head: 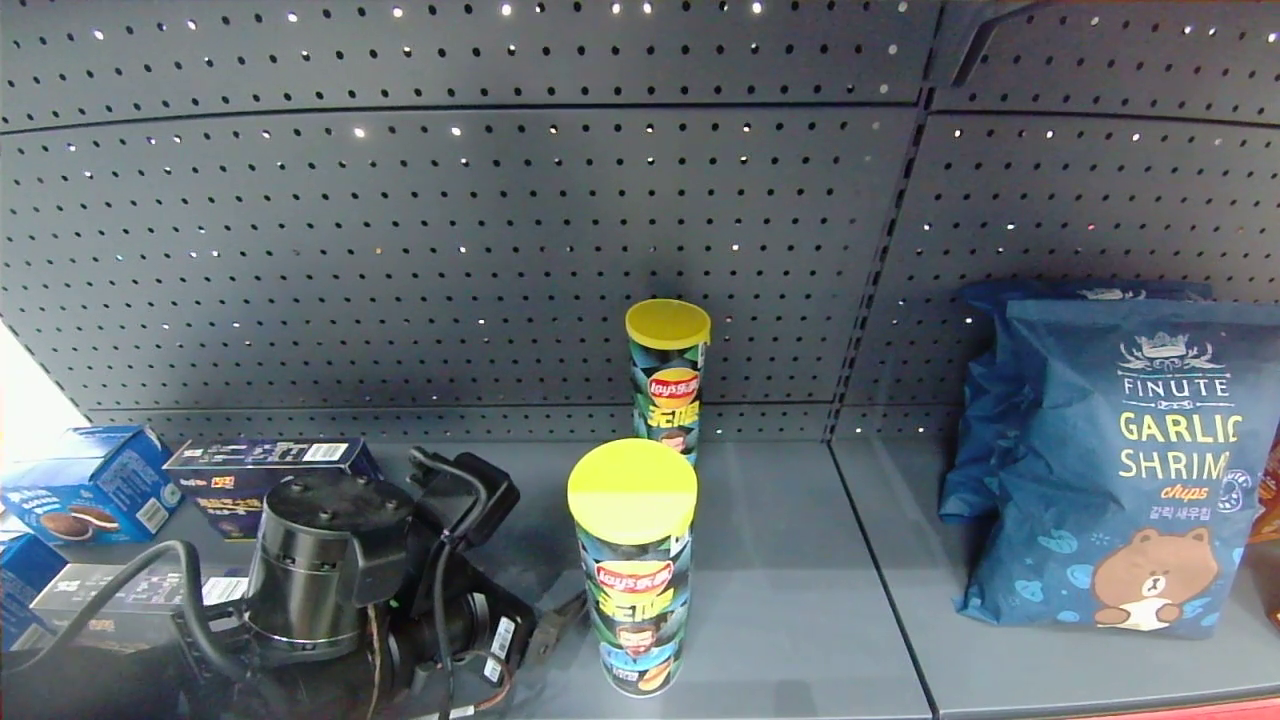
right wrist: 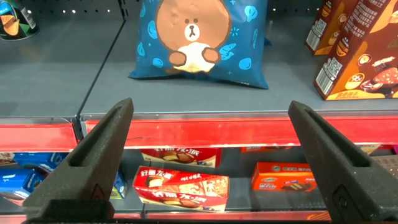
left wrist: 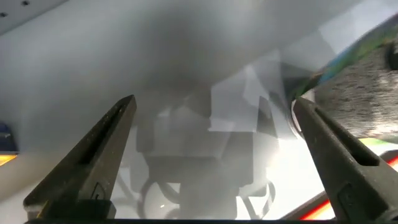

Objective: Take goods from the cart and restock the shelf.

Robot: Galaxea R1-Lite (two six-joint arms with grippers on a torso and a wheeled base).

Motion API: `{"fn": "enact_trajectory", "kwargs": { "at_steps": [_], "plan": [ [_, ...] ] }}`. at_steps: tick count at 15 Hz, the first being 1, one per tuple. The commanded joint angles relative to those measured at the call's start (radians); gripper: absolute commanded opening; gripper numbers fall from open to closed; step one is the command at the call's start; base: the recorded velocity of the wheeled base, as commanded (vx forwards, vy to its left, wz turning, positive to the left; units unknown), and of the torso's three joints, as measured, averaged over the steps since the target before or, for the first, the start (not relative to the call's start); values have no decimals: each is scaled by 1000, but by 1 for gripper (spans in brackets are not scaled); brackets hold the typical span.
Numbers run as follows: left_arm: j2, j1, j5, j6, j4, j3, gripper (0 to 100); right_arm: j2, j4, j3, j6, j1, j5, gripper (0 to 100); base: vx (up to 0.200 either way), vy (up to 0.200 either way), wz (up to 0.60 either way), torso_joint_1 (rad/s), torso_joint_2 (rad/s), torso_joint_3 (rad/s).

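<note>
Two tall chip cans with yellow lids stand upright on the grey shelf (head: 790,600): a front can (head: 632,580) near the shelf edge and a back can (head: 668,390) by the pegboard. My left arm lies low at the shelf's left, just left of the front can. Its left gripper (left wrist: 214,102) is open with nothing between the fingers, and the front can (left wrist: 364,81) sits just outside one finger. My right gripper (right wrist: 211,107) is open and empty in front of the shelf's red front rail (right wrist: 205,130), below a blue chips bag (right wrist: 199,37).
Blue chips bags (head: 1120,470) stand at the shelf's right. Blue cookie boxes (head: 90,480) and a dark box (head: 270,465) lie at the left. Brown boxes (right wrist: 354,50) stand beside the bag. Red and orange boxes (right wrist: 180,186) fill the lower shelf. Bare shelf lies between cans and bags.
</note>
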Motion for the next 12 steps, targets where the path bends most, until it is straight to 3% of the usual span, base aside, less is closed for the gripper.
{"fn": "enact_trajectory", "kwargs": {
  "at_steps": [1, 12],
  "plan": [
    [-8, 1, 1, 1, 1, 11, 100, 1, 0, 0, 1, 0, 0, 100, 0, 0, 0, 0, 0, 0],
    [-6, -43, 25, -1, 2, 18, 100, 1, 0, 0, -1, 0, 0, 100, 0, 0, 0, 0, 0, 0]
  ]
}}
